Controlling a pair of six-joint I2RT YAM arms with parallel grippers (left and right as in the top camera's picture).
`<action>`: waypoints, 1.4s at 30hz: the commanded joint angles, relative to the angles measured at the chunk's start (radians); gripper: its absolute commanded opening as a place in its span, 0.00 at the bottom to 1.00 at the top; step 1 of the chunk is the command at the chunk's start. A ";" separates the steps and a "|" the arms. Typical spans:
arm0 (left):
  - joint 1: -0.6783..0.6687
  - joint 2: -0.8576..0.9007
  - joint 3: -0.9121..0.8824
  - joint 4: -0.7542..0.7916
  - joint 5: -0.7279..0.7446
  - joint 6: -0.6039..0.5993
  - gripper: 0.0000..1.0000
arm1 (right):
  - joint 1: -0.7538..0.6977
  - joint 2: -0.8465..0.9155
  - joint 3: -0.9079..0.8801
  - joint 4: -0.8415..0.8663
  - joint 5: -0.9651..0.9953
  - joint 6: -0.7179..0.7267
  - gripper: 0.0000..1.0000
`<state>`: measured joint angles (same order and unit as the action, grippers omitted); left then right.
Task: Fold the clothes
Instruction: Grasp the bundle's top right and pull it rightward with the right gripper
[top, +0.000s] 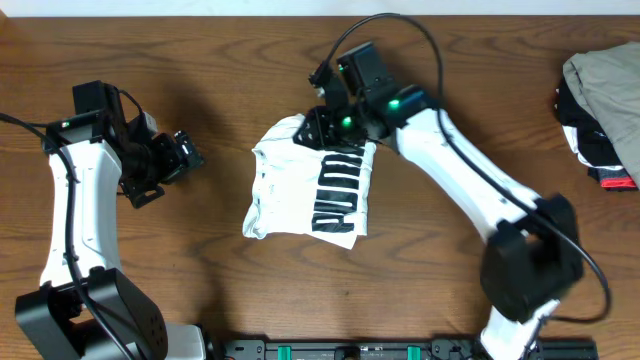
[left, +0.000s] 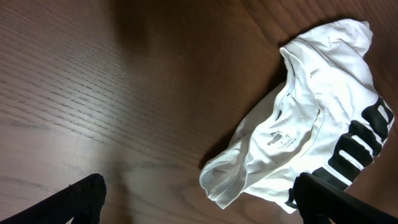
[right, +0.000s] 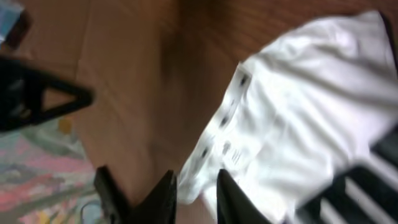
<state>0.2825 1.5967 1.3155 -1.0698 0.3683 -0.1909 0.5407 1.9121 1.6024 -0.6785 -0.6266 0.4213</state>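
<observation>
Surface: dark wood-grain table (top: 210, 60). Past its edge I see a blurred patterned floor (right: 37, 168). The white T-shirt (top: 300, 190) lies crumpled at the table's centre, black lettering up. A heap of clothes (top: 605, 110) sits at the far right edge, well apart. The left gripper (top: 185, 152) is left of the shirt, fingers wide apart, empty. The right gripper (top: 318, 125) is above the shirt's top edge, fingers nearly together with nothing between them. They do not pinch the shirt.

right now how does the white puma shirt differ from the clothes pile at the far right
The T-shirt is a single white garment with black lettering; the heap mixes beige-grey, black and red pieces. The T-shirt lies mid-frame, wholly in view; the heap is cut off by the right edge. Both are crumpled, not folded.
</observation>
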 joint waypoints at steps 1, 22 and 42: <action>0.002 0.000 0.013 -0.003 0.009 -0.006 0.98 | 0.020 0.025 -0.028 -0.072 0.024 -0.071 0.16; 0.002 0.000 0.013 -0.003 0.009 -0.006 0.98 | -0.007 0.026 -0.744 0.697 -0.108 0.125 0.19; 0.002 0.000 0.013 -0.003 0.009 -0.006 0.98 | -0.131 -0.409 -0.752 0.500 -0.113 -0.003 0.48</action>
<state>0.2825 1.5967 1.3155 -1.0695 0.3683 -0.1909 0.3962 1.5600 0.8494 -0.1623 -0.7250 0.4633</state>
